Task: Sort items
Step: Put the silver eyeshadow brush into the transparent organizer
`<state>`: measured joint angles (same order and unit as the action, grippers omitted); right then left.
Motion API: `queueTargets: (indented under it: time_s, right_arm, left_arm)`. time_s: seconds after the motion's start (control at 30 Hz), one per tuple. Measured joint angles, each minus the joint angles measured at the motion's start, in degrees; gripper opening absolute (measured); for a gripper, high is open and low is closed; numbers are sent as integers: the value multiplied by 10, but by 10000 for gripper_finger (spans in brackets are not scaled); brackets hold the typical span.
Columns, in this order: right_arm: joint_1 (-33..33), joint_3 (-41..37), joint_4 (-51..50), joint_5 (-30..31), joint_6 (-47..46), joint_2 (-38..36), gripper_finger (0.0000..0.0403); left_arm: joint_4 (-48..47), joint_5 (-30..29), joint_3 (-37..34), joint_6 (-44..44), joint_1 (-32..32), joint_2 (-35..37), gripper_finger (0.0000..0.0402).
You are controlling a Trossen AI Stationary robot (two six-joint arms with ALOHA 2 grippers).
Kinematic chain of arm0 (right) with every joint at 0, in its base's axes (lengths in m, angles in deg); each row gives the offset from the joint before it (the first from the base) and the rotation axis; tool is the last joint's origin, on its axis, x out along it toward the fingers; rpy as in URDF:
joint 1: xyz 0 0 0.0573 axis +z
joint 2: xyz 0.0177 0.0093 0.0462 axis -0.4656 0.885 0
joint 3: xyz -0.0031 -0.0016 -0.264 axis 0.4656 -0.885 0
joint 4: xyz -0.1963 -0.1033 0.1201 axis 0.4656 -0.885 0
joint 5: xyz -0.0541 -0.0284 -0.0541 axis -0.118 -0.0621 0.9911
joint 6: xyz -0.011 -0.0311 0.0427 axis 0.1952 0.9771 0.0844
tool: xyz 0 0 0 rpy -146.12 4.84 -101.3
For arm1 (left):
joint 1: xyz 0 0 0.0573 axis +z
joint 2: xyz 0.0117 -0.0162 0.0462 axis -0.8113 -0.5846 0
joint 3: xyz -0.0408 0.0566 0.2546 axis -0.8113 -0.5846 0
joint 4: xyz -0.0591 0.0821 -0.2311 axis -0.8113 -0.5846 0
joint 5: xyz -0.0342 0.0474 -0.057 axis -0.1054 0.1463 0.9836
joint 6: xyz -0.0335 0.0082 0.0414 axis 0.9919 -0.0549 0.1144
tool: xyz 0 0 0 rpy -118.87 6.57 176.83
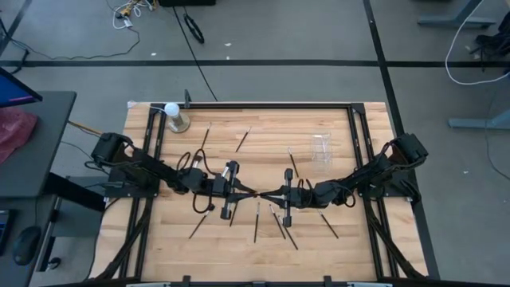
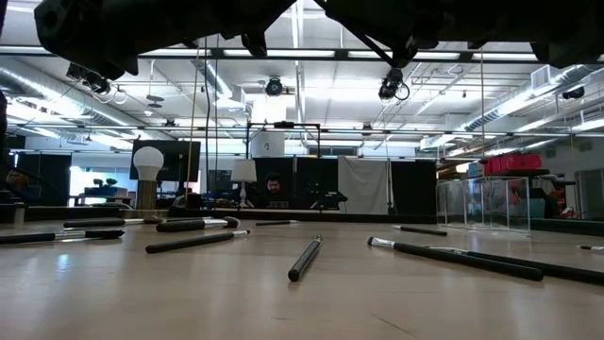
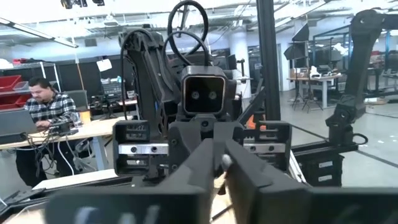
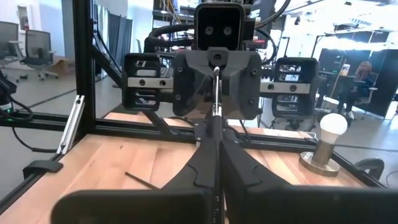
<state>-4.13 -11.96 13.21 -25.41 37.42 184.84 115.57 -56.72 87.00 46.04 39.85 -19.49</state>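
Your two hands meet nose to nose above the middle of the tabletop (image 1: 167, 231), and one thin stick (image 4: 216, 93) runs between them. In the right wrist view the right hand (image 1: 279, 194) has its fingers (image 4: 205, 158) pressed together on the near end of that stick. The far end sits in the closed tip of the left hand (image 1: 243, 190). In the left wrist view the left hand's fingers (image 3: 186, 171) also stand narrow, pinched together at the tip.

The other items (image 1: 256, 221) lie loose on the tabletop, most of them just below the hands toward the front edge. Three more (image 1: 243, 141) lie behind the hands, toward the back rail.

Clear cup (image 1: 320, 147): behind the right hand. You cannot tell its contents.

White ball on metallic base (image 1: 173, 116): well behind the left hand, at the back corner.

No legible writing.
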Motion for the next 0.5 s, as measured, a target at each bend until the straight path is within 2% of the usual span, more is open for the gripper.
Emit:
queueTargets:
  time_s: [0.13, 0.27, 0.37, 0.5]
  right_arm:
    - [0, 0, -9, 0, -6, 0, 24]
    - [3, 1, -49, 26, -11, -7, 45]
    - [8, 1, -134, 64, -18, -39, 74]
    - [6, 25, -300, 74, -79, -96, 127]
  left_arm:
    - [-8, 8, 0, 4, 0, 3, 13]
    - [-89, 10, 9, 19, 4, 30, 10]
    - [-211, 10, 41, 39, 12, 61, 10]
    - [-422, 13, 118, 58, 26, 82, 10]
